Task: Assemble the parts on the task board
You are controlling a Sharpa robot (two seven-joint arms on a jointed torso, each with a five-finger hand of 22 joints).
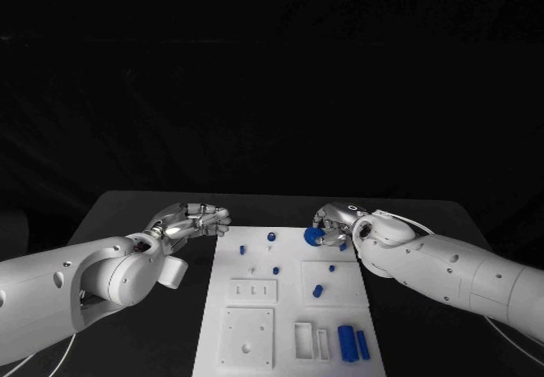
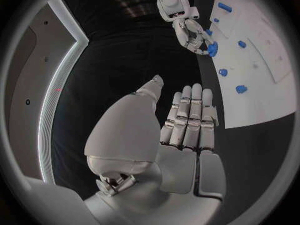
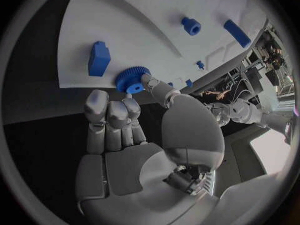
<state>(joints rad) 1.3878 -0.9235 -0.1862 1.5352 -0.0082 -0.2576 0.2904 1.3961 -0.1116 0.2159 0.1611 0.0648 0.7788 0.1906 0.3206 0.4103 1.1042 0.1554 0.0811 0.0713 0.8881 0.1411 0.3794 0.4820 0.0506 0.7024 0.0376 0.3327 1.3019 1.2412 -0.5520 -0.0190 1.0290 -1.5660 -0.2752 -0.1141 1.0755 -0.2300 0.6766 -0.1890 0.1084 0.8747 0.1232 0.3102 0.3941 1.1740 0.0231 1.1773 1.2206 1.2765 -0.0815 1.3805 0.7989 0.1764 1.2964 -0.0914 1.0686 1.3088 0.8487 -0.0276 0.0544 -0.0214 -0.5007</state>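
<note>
Blue and toothed round its rim, the gear [image 1: 312, 236] has a raised hub at its centre — I see it pinched in my right hand [image 1: 336, 226] at the far right edge of the white board [image 1: 251, 330]. In the right wrist view the fingertips [image 3: 149, 81] close on the gear's edge, just beside a blocky blue piece [image 3: 99, 58]. My left hand [image 1: 195, 220] hovers beside the board's far left corner, holding nothing, fingers straight and side by side. Small blue pegs [image 1: 272, 235] stand upright on the smooth, matte plate; two blue bars [image 1: 354, 342] lie flat near its front — beside rectangular recesses.
</note>
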